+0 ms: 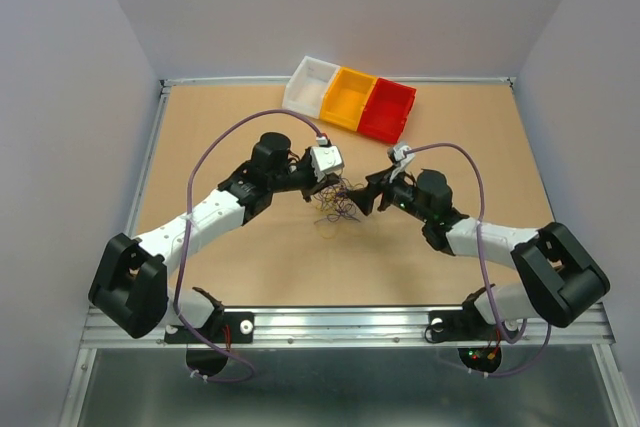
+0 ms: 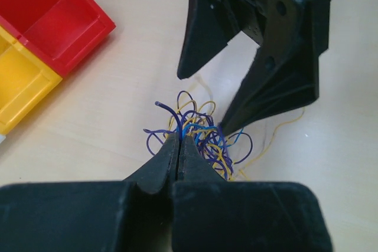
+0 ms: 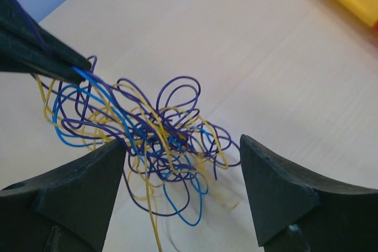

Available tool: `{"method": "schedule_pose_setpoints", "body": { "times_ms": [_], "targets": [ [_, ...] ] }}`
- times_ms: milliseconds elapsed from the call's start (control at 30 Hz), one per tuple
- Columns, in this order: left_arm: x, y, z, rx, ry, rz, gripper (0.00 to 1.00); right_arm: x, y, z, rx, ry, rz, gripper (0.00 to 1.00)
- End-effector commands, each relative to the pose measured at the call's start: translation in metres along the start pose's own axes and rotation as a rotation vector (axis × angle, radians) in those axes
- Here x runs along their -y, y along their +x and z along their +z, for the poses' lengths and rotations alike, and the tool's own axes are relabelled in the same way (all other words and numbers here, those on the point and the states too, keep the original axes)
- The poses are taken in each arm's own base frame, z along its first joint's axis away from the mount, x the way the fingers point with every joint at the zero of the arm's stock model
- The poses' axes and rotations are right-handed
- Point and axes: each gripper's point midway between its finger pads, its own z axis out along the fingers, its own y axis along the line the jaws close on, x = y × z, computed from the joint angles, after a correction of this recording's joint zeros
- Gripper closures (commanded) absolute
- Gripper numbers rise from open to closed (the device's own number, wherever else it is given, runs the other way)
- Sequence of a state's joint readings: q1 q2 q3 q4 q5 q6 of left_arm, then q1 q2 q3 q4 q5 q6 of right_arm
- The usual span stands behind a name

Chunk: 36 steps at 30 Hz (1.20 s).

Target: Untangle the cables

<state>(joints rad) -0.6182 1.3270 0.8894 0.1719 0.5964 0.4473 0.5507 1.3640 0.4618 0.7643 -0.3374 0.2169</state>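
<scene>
The cables (image 1: 340,205) are a small tangle of thin curly blue, dark purple and yellow wires at the table's middle. My left gripper (image 1: 326,183) is shut, its tips (image 2: 179,138) pinching blue and purple strands at the tangle's (image 2: 204,137) edge. In the right wrist view its black tip (image 3: 59,63) holds those strands at the upper left. My right gripper (image 1: 374,194) is open. Its fingers (image 3: 88,187) straddle the tangle (image 3: 159,140) without touching it, and its midpoint (image 3: 183,166) lies over the lower loops. A blurred shadow lies under the tangle.
White (image 1: 308,85), yellow (image 1: 348,97) and red (image 1: 388,109) bins stand in a row at the table's far edge. The red bin (image 2: 50,19) and yellow bin (image 2: 20,87) stand behind and to the right of the left gripper. Thick lilac cables run along both arms.
</scene>
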Motion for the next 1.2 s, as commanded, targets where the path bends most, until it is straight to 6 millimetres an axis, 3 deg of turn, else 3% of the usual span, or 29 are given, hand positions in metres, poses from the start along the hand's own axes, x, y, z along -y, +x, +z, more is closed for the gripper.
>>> {"method": "schedule_pose_setpoints", "body": {
  "times_ms": [0,133,267,333,400,500,600,633,667,733,800,833,867,933,1067,1167],
  "targets": [
    [0.001,-0.021,-0.004,0.053,0.023,0.059,1.00,0.006,-0.042,0.016,0.109,0.034,-0.053,0.21],
    [0.004,-0.023,-0.006,0.060,0.030,0.062,1.00,-0.006,-0.037,0.027,0.073,-0.065,-0.073,0.28],
    [0.005,-0.025,-0.007,0.062,0.029,0.061,1.00,-0.027,-0.028,0.034,0.034,-0.201,-0.105,0.27],
    [0.005,-0.025,-0.007,0.063,0.032,0.062,1.00,-0.029,-0.026,0.038,0.030,-0.210,-0.118,0.26],
    [0.005,-0.024,-0.006,0.061,0.033,0.059,1.00,-0.036,-0.028,0.039,0.039,-0.247,-0.137,0.29],
    [0.003,-0.022,-0.005,0.054,0.027,0.055,1.00,-0.049,-0.025,0.039,0.037,-0.323,-0.152,0.41],
    [0.001,-0.021,-0.004,0.048,0.015,0.048,1.00,-0.057,-0.027,0.039,0.045,-0.343,-0.159,0.69],
    [-0.001,-0.022,-0.005,0.048,0.002,0.045,1.00,-0.058,-0.030,0.038,0.053,-0.339,-0.158,0.87],
    [-0.004,-0.023,-0.005,0.048,-0.011,0.042,0.99,-0.058,-0.031,0.037,0.058,-0.333,-0.155,0.94],
    [-0.011,-0.022,-0.008,0.045,-0.061,0.038,0.77,-0.054,-0.036,0.035,0.071,-0.297,-0.138,1.00],
    [-0.016,-0.035,-0.016,0.091,-0.110,0.057,0.48,-0.047,-0.042,0.034,0.092,-0.239,-0.122,0.99],
    [-0.017,-0.030,-0.019,0.089,-0.134,0.053,0.32,-0.045,-0.046,0.033,0.104,-0.215,-0.102,1.00],
    [-0.020,-0.037,-0.023,0.121,-0.161,0.067,0.25,-0.038,-0.049,0.033,0.113,-0.174,-0.090,0.99],
    [-0.023,-0.046,-0.034,0.164,-0.212,0.078,0.18,-0.035,-0.058,0.030,0.136,-0.136,-0.063,0.99],
    [-0.031,-0.055,-0.049,0.205,-0.292,0.068,0.16,-0.018,-0.079,0.028,0.188,-0.007,-0.003,1.00],
    [-0.039,-0.059,-0.057,0.228,-0.344,0.049,0.16,-0.018,-0.096,0.024,0.232,0.020,0.022,1.00]
  ]
}}
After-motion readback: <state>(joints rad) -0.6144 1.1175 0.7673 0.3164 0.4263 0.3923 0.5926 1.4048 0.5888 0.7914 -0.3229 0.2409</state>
